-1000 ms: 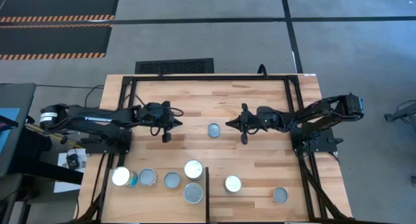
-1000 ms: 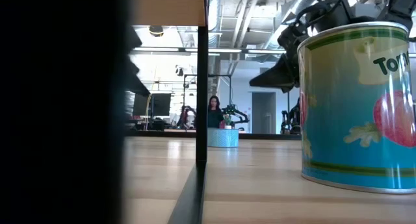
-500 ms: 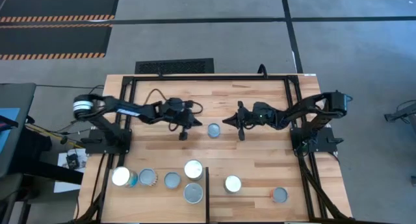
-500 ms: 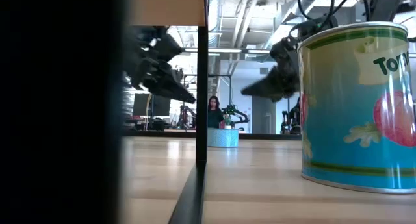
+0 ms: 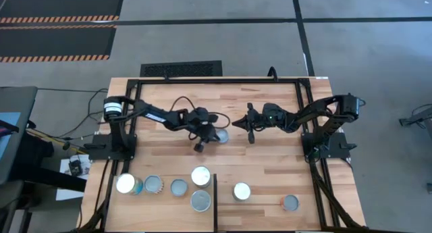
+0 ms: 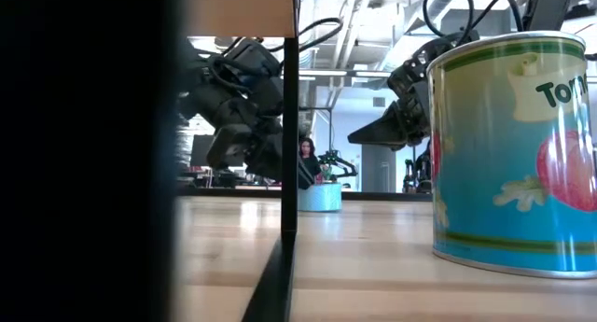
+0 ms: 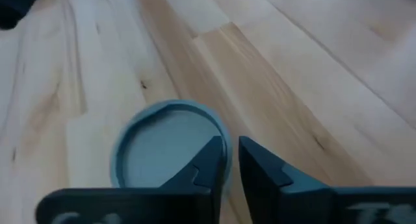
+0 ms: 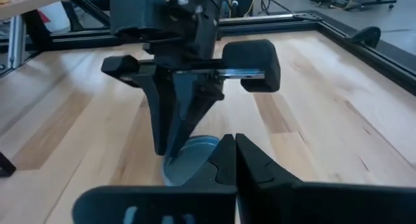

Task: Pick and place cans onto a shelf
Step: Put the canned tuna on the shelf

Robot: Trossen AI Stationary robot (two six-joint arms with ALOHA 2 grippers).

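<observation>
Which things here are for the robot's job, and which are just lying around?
For the job:
- lone can
- row of cans
- shelf
- left pincer
- right pincer

Just there:
- floor mats
- tabletop

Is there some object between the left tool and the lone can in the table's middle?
Nothing visible. The left tool hangs just beside the small round grey-topped can, with only bare striped-plank wooden tabletop between. The right tool, shut, hovers on the can's other side.

The left gripper [image 5: 204, 140] has swung in over the lone can [image 5: 222, 135].
</observation>
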